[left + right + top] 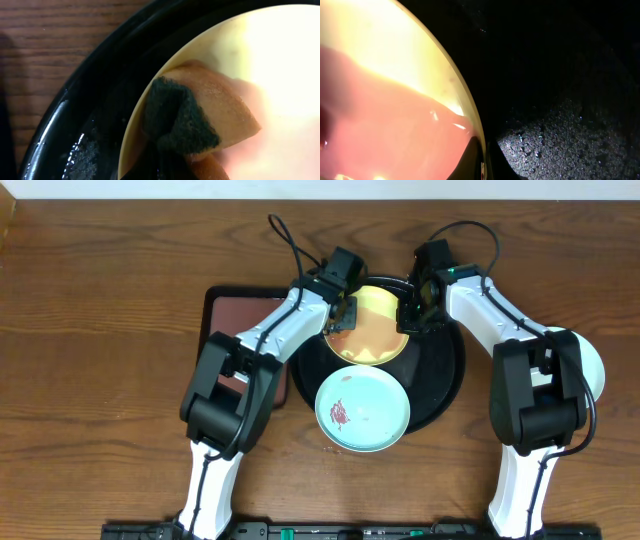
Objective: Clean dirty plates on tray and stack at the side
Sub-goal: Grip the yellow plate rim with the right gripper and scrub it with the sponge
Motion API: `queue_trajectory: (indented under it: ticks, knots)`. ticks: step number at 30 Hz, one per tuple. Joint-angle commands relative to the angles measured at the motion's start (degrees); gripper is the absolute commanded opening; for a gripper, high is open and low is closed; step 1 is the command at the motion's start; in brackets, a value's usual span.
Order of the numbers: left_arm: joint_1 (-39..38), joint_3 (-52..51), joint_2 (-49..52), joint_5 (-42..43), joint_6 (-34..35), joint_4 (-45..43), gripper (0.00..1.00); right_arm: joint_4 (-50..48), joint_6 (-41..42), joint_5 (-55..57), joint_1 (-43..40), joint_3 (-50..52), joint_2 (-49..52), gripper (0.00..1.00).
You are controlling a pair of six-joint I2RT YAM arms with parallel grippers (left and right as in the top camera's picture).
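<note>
Left jaws: clamped on the scouring sponge [200,115], which pressed on the yellow plate [372,330].
Right jaws: pinched narrow on that plate's right rim.
Location: yellow plate lay on the black tray [445,375], far half; smeared mint-blue plate [362,412] lay near.
Risk: scrubbing force could pull the rim from the pinch and slide the plate.

Left arm [268,340]: extended forward, angled inward.
Left gripper [343,315]: clamped on a sponge [200,115].
Right arm [500,310]: extended forward, bent inward.
Right gripper [410,313]: pinched on the yellow plate [395,60] rim.
</note>
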State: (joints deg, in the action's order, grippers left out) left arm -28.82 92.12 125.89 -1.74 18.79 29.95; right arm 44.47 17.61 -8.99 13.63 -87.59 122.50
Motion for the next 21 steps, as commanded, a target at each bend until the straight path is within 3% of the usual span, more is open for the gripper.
queue_trajectory:
  ticks: [1, 11, 21]
  knots:
    - [-0.02, -1.14, 2.25, -3.19, 0.76, 0.44, 0.08, 1.62, 0.13, 1.68, 0.39, 1.14, 0.57, 0.01]
    - [-4.76, -1.14, 3.63, 19.74, 14.99, -6.99, 0.07, 1.81, 0.13, 1.68, 0.39, 1.14, 0.57, 0.01]
    - [-2.75, -1.11, 3.61, 15.10, 14.29, 2.67, 0.07, 2.03, 0.13, 1.68, 0.39, 1.14, 0.57, 0.01]
